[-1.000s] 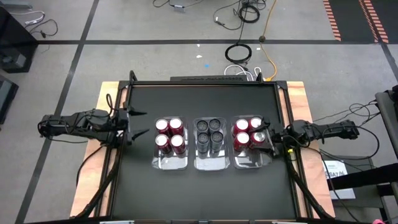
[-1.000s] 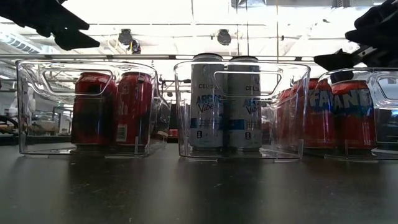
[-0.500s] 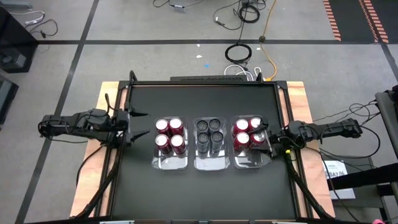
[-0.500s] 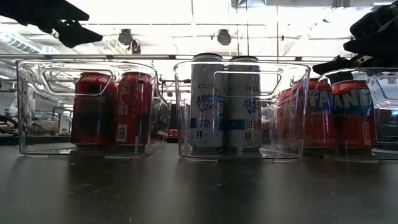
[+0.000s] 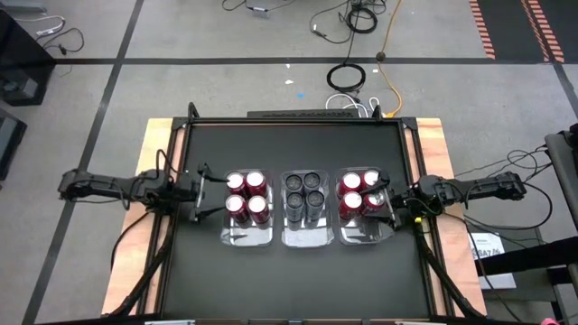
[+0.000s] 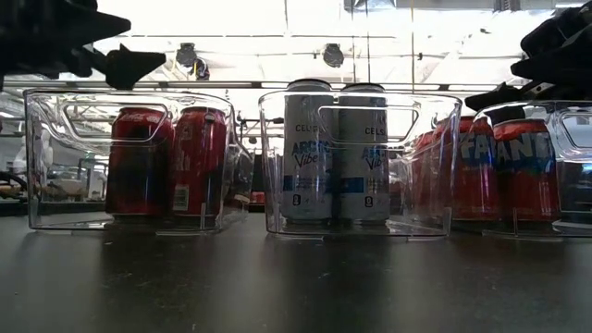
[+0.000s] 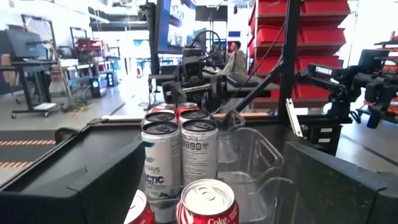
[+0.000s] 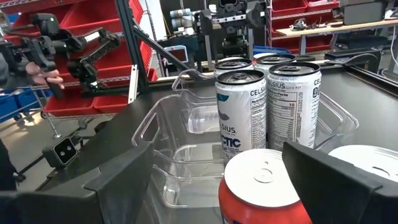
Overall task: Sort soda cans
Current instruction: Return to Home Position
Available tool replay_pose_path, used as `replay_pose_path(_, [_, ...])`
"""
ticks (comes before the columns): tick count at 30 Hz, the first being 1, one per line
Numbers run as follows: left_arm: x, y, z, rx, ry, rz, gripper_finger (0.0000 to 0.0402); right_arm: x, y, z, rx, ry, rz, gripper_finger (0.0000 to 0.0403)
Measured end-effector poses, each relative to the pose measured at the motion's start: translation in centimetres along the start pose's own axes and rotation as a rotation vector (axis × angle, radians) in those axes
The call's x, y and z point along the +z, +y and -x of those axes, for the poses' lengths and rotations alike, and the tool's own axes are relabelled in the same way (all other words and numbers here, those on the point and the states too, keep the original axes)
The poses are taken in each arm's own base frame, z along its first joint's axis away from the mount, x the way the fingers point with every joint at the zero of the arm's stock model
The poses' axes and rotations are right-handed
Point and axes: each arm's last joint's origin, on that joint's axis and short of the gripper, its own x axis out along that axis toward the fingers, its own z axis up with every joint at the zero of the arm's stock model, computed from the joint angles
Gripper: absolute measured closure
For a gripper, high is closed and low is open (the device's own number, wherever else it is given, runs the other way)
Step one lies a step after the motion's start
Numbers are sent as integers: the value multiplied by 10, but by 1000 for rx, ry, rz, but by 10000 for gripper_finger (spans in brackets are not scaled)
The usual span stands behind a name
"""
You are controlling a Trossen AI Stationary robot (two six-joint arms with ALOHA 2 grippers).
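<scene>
high view: left claw (image 5: 202, 189) wide, right claw (image 5: 388, 202) wide, flanking soda cans (image 5: 314, 199)

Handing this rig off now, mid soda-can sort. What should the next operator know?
Left pincer open, empty, beside the left bin. Right pincer open, empty, at the right bin, outer side.
Four red cans in the left bin, four dark cans in the middle bin, four red cans in the right bin.
All twelve are binned; sorting looks done. Left: bring both arms home.

Upright soda cans (image 5: 314, 199) stand grouped: four red, four grey, four red.
</scene>
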Motion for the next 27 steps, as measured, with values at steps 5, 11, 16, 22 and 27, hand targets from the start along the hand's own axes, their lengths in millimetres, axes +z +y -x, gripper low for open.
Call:
replay_pose_path(5, [-9, 0, 6, 1, -34, -8, 10, 0, 0, 0, 0, 0, 0, 55])
replay_pose_path(11, [-13, 0, 16, 17, -86, -44, 10, 0, 0, 0, 0, 0, -1, 55])
replay_pose_path(16, [-16, 1, 16, 60, -56, -80, 10, 0, 0, 0, 1, -1, -1, 55])
replay_pose_path(22, [-22, 3, 16, 104, 16, -113, 10, 0, 0, 0, -2, -5, -1, 55])
replay_pose_path(27, [-26, 2, 16, 81, 50, -107, 10, 0, 0, 0, -2, -5, -1, 55])
